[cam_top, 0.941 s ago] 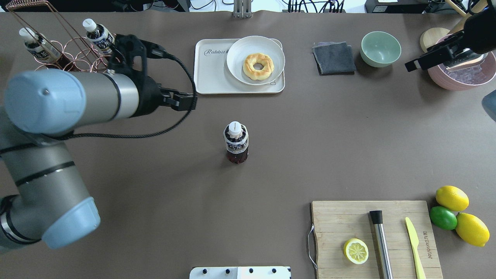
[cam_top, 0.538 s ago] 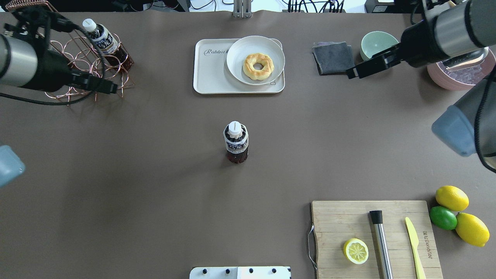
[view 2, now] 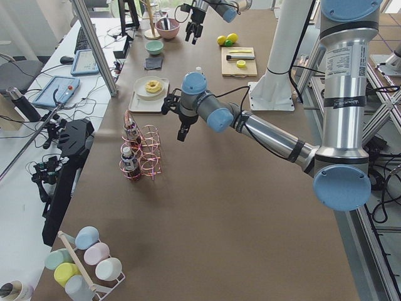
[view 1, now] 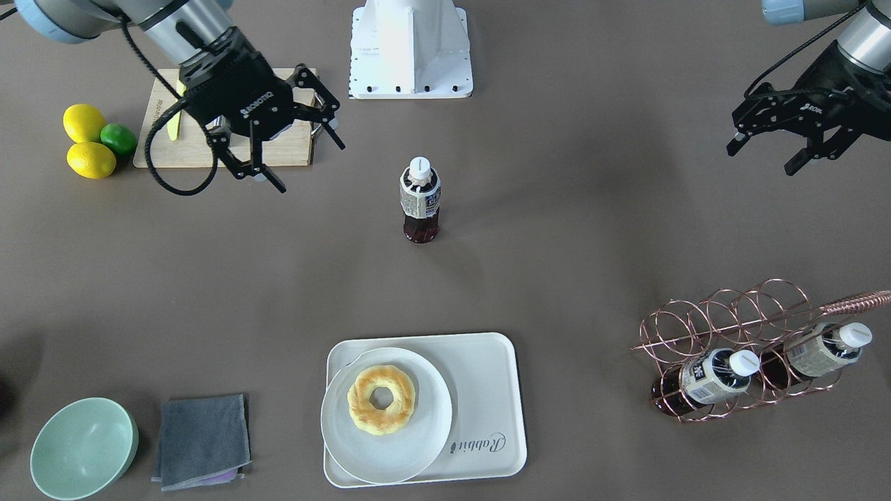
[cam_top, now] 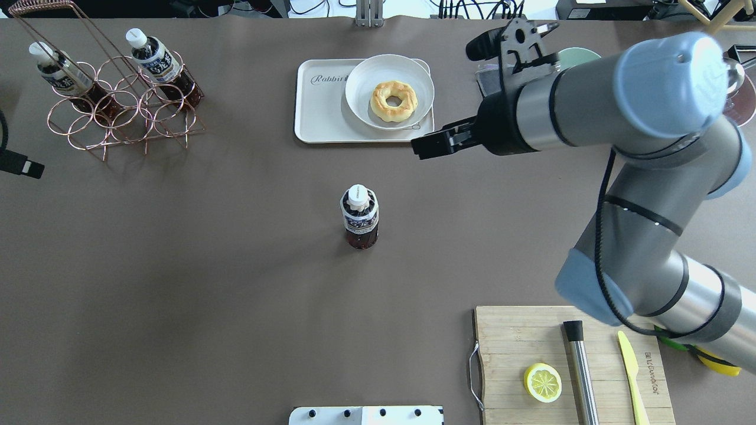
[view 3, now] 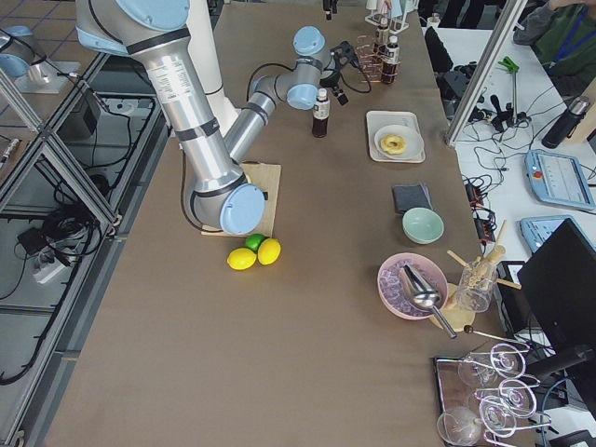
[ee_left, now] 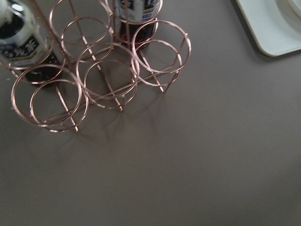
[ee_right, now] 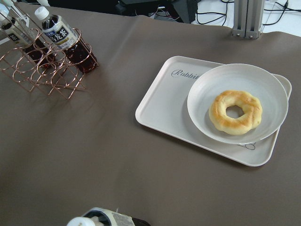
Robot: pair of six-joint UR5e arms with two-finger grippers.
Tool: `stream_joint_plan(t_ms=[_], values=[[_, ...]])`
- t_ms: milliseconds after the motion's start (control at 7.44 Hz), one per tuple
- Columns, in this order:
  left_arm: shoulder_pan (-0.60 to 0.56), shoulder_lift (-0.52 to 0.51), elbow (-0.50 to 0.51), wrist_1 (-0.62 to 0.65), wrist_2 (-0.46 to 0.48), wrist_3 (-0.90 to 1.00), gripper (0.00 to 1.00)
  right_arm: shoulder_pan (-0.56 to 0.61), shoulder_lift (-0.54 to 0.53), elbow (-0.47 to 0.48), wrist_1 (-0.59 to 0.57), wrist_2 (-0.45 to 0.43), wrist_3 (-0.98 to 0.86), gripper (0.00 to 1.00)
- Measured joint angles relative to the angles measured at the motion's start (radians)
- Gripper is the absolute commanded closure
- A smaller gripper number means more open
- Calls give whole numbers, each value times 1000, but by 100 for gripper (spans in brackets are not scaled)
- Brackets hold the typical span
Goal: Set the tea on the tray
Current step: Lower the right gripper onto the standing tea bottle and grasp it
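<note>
Right claw (view 1: 312, 168) spread & empty, arm (cam_top: 590, 106) stretched over table (view 1: 557, 243) nr tea (view 1: 420, 198); left claw (view 1: 760, 160) spread.

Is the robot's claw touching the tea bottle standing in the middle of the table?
Apart. In the front-facing view, bare table shows between the open right gripper and the tea; the overhead view agrees.

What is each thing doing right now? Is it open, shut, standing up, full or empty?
Middle tea bottle: standing upright, cap on, nobody holding it.
Tray: holds the plate, one end bare.
Plate: has a doughnut on it.
Rack bottles: two, upright, caps on.
Left hand: open, empty.
Right hand: open, empty.
</note>
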Motion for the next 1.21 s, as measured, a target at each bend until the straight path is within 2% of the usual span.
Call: stream_joint_plan(t_ms=[269,538,806,941,1075,1210], values=[[-75,58,56,3,-25,151,0,-155,95,0,-118,-229,39,0],[-121,80,109,6,-28,253,1,-305,138,-6,-187,-454,60,0],[-134,94,133,10,-27,273,1,-370,151,-34,-202,-579,81,2],[-148,100,149,13,-27,276,1,-384,171,-61,-203,-621,101,5],[-165,107,157,13,-27,285,1,-392,185,-88,-202,-651,111,13],[-177,113,161,15,-27,302,1,-395,188,-105,-200,-667,111,14]])
